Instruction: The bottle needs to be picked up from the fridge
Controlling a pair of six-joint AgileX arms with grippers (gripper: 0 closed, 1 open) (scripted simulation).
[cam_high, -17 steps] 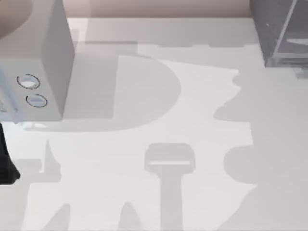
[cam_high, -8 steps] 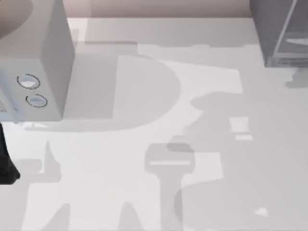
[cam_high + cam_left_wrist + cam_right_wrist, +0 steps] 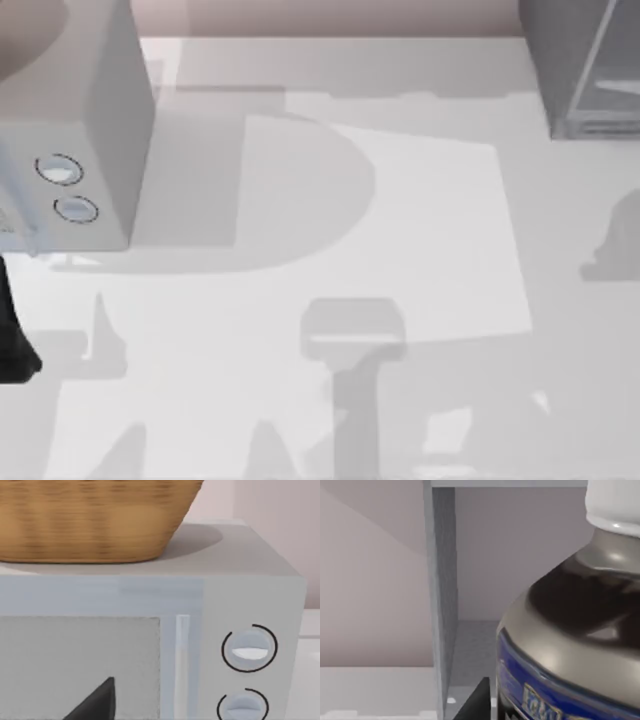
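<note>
Far left of the table (image 3: pixel 420 200) sits the microwave (image 3: pixel 90 130), two round knobs (image 3: pixel 60 170) on its front, and a dark bit of the left arm (image 3: pixel 12 340) pokes in at the left edge just below it. The left wrist view looks straight at the microwave door with a wicker basket (image 3: pixel 95 520) on top; one black fingertip (image 3: pixel 97 702) peeks in low, so I can't tell how far that claw is open. Far right at the back corner is the fridge (image 3: pixel 585 70). In the right wrist view the bottle (image 3: pixel 570 630) looms close up in front of the fridge compartment, white cap, dark neck, blue label. A black fingertip (image 3: pixel 477 702) shows beside it, grip impossible to judge.
</note>
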